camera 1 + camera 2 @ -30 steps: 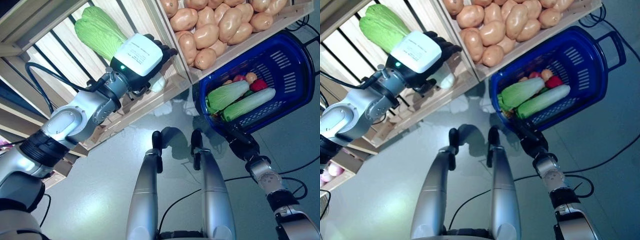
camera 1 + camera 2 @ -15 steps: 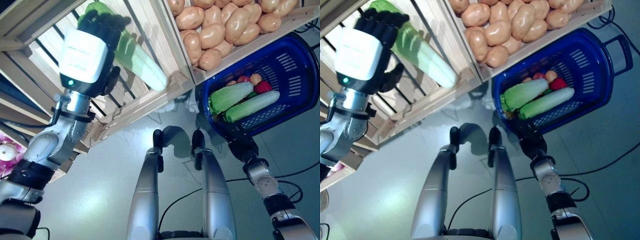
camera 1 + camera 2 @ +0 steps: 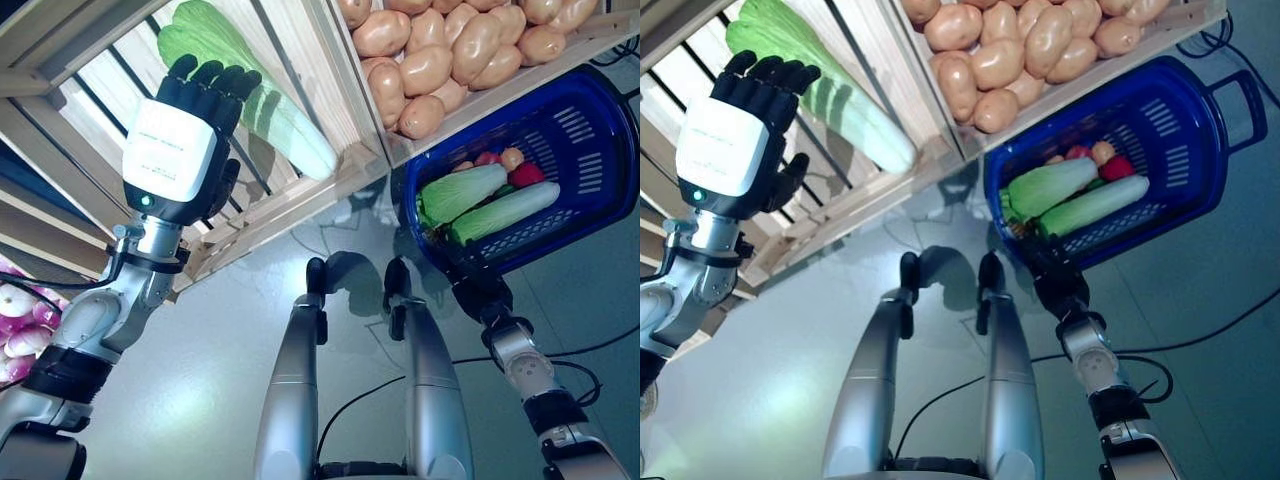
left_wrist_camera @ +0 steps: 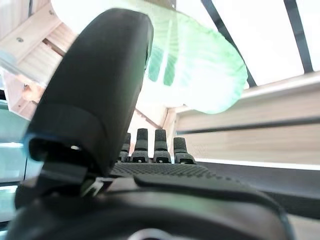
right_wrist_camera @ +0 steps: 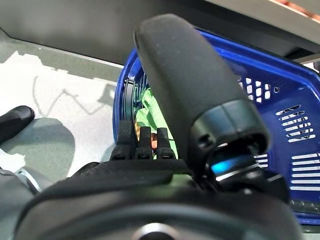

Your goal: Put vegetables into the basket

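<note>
Two cabbages [image 3: 488,198] already lie side by side in the blue basket [image 3: 585,150], leafy ends pointing to the robot's left, with a few small red and tan vegetables [image 3: 505,165] tucked behind them against the far wall. One more long cabbage [image 3: 250,90] lies in the slatted wooden crate [image 3: 300,60], green leaves at the far upper end, pale stalk end resting down near the crate's front lip. Left hand [image 3: 180,140] is raised in front of that crate, back of the hand toward the camera, fingers [image 3: 205,80] straight and close together, tips overlapping the leafy part of the cabbage in the head views; left wrist view shows the fingers extended, thumb standing up, the cabbage just past them, nothing held; cannot tell if fingertips actually touch it. Right hand [image 3: 1045,265] is low at the near rim of the basket, in plain view in the head views. Right wrist view shows its fingers [image 5: 142,142] running up to the basket's rim [image 5: 125,100] and the thumb raised over it; whether they are curled round the rim or a handle cannot be told. Neighbouring wooden crate holds a heap of potatoes [image 3: 440,50], directly above the basket. Some pink-white round vegetables [image 3: 20,330] show at the far left edge.
</note>
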Robot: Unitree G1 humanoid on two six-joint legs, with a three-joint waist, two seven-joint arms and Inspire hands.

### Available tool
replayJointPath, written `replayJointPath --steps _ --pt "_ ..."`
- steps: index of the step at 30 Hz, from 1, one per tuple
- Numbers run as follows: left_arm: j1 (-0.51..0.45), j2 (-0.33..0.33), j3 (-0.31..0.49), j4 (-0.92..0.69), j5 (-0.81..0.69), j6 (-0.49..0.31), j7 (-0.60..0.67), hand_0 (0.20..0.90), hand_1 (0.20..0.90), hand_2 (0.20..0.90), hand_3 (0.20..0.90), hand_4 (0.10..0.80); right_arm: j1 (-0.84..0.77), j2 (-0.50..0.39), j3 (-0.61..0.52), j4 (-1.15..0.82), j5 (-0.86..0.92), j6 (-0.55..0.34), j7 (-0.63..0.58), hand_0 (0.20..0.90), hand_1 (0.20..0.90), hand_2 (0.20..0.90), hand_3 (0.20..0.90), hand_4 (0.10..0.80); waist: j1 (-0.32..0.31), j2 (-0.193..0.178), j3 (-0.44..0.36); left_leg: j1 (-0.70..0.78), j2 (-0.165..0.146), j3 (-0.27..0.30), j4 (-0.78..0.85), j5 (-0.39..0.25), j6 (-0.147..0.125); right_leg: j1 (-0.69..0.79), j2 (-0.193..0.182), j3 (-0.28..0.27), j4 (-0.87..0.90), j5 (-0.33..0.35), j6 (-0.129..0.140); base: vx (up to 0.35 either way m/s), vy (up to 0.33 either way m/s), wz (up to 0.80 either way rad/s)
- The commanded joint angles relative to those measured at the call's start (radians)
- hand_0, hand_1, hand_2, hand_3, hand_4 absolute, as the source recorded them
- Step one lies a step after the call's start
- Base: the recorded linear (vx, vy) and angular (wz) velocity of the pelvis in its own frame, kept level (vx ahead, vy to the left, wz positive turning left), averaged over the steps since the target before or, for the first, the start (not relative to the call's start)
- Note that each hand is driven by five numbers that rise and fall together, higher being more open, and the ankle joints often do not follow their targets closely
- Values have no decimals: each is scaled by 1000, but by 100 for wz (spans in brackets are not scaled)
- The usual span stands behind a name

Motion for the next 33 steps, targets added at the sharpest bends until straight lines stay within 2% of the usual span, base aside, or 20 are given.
replayJointPath --steps 1,8,12,23,33 --pt "-72 6 32 -78 -4 35 17 900 900 900 900 800 58 -22 -20 -105 -41 2 -26 900 900 900 900 800 -24 42 -5 6 -19 33 -46 37 22 60 -19 -32 -66 81 19 -3 -5 -6" --pt "-121 28 -54 -87 52 93 -34 900 900 900 900 800 33 -40 -7 -108 -30 5 -42 900 900 900 900 800 -30 39 -5 8 -13 37 -48 42 21 65 -17 -33 -71 85 20 -1 0 0" --pt "-202 43 -124 -61 21 94 -48 900 900 900 900 800 15 -43 6 -84 -17 2 -38 900 900 900 900 800 -38 33 -5 4 -7 39 -42 44 20 62 -17 -34 -64 89 21 0 0 0" --pt "-324 38 -251 -22 20 98 -95 900 900 900 900 800 -13 -44 25 -63 1 10 -50 900 900 900 900 800 -52 24 -5 14 -3 46 -48 47 17 73 -11 -27 -79 99 26 6 11 -4" --pt "-428 -4 -388 146 1 105 -5 900 900 900 900 800 -68 -50 55 -18 -2 36 -72 900 900 900 900 800 -67 15 -5 10 4 53 -32 43 12 64 -8 -18 -64 102 29 6 30 -5"
